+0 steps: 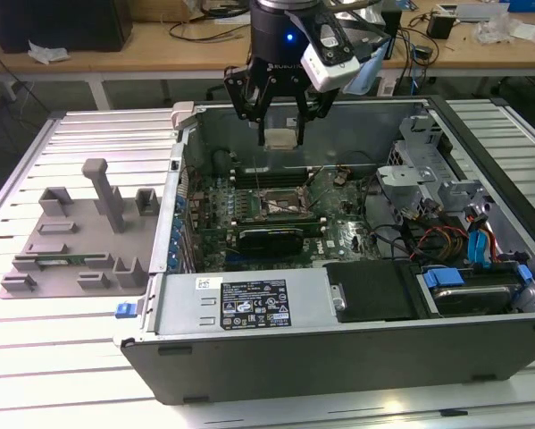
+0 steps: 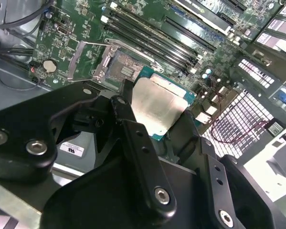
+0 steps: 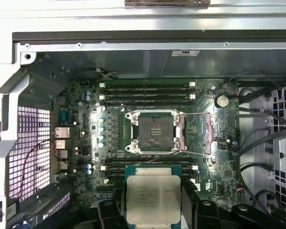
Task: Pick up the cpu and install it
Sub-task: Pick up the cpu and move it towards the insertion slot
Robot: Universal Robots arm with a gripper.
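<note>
Grip on the cpu point(image 1: 280, 138) above the open socket point(image 1: 283, 204)

At the exterior view's left, a grey fixture tray point(image 1: 79, 232) lies on the surface point(image 1: 71, 357) beside the computer case point(image 1: 294, 349). Over the case, the gripper point(image 1: 280, 132) has its fingers point(image 2: 133, 138) clamped on the cpu's edges, plate up and level, probably to match the socket, whose frame is swung aside.

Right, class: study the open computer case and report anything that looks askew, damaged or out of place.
Nothing stands out. The claw holds the cpu above the motherboard, whose socket lies open and empty.
</note>
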